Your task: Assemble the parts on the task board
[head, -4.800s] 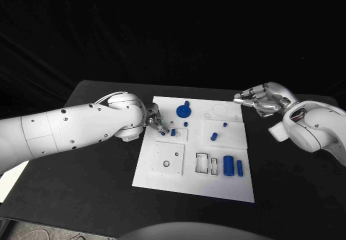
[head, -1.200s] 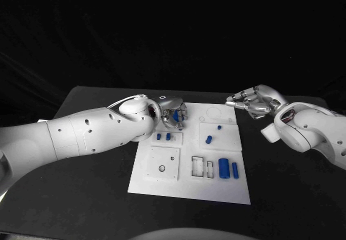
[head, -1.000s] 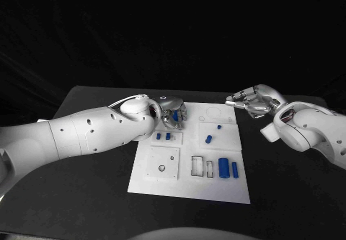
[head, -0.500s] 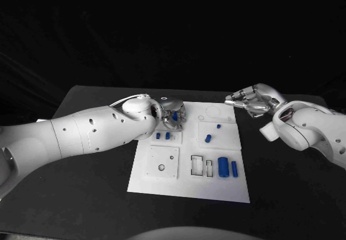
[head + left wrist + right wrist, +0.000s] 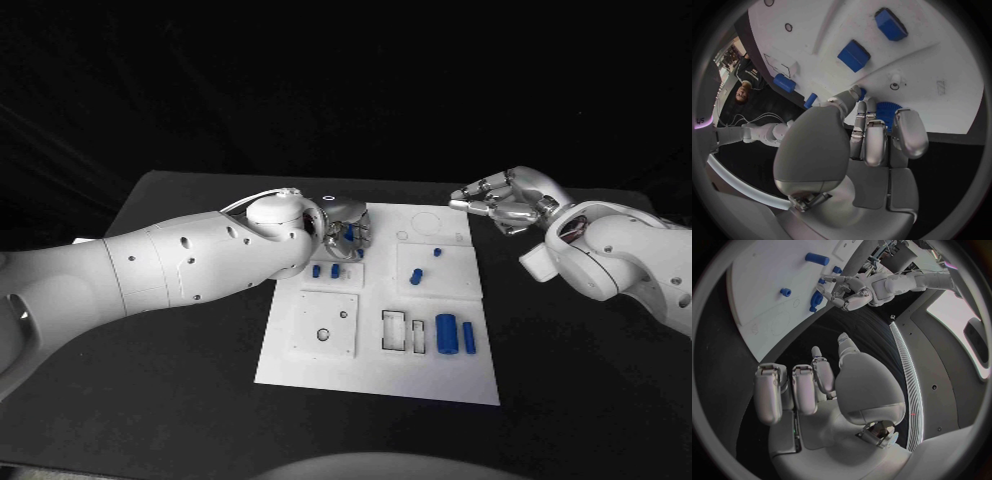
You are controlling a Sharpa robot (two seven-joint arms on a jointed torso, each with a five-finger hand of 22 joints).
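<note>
In the head view, your left robot hand (image 5: 343, 231) sits over the far left corner of the task board (image 5: 378, 372), fingers curled down around a blue round part (image 5: 351, 232) there. Your right robot hand (image 5: 500, 203) hangs above the black table (image 5: 173, 400) just past the board's far right corner, fingers curled in with nothing in them. Just in front of the left robot hand stand two small blue pegs (image 5: 326, 270); two more blue pieces (image 5: 423, 270) stand in the plate right of them, and two blue cylinders (image 5: 456, 334) lie near the right edge, beside two rectangular slots (image 5: 404, 333).

From the left wrist, you see the fingers (image 5: 877, 141) part open around the blue toothed part (image 5: 887, 109) on the white board (image 5: 942, 55); two blue blocks (image 5: 871, 41) stand beyond it.

From the right wrist, your right robot hand (image 5: 807, 390) is folded and holds nothing, off the board's edge (image 5: 761, 310); across the board the left robot hand (image 5: 844, 294) reaches around the blue part (image 5: 816, 300).
</note>
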